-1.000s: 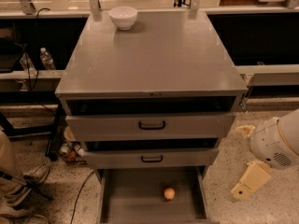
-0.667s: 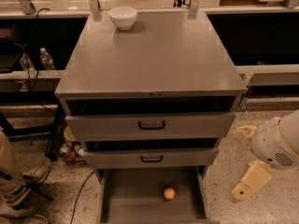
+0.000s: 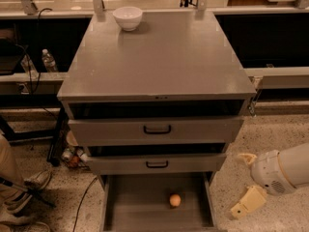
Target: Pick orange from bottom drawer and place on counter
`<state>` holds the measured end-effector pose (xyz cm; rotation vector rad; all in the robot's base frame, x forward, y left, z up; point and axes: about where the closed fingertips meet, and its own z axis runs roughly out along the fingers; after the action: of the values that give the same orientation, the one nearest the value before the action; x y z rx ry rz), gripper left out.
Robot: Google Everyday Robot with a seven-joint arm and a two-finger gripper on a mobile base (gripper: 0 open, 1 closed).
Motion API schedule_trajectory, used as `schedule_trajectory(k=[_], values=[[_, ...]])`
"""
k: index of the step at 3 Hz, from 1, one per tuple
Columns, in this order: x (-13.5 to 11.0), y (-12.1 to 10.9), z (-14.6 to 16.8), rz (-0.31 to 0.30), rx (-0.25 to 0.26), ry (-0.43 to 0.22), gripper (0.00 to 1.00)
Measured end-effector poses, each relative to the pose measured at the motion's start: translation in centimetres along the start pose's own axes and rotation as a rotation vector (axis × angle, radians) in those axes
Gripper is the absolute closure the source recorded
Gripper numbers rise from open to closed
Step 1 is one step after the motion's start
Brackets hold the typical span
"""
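The gripper (image 3: pixel 238 184) is hanging low beside the cabinet's near right, its fingers spread and gripping nothing. Just left of it the orange (image 3: pixel 175 200) is lying in the open bottom drawer (image 3: pixel 130 204). I'd say the reach is only beginning: it is needing to swing left and down over the fruit, before the counter (image 3: pixel 159 57) above

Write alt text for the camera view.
A small orange lies in the open bottom drawer of a grey metal cabinet, whose counter holds a white bowl near its far left corner. The robot's end effector hangs open to the right of the drawer.
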<state>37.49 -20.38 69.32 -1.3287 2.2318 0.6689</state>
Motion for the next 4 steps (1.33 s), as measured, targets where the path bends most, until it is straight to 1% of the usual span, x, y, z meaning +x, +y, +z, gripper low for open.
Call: schedule_trajectory(k=[1, 2, 3, 4], values=[[5.0, -2.0, 6.9, 0.070, -0.044, -0.091, 0.00], [7.8, -3.3, 11.4, 0.108, -0.067, -0.153, 0.00], [10.8, -4.6, 16.5, 0.169, -0.092, -0.155, 0.00], [11.6, -4.5, 18.0, 0.187, -0.109, -0.157, 0.00]])
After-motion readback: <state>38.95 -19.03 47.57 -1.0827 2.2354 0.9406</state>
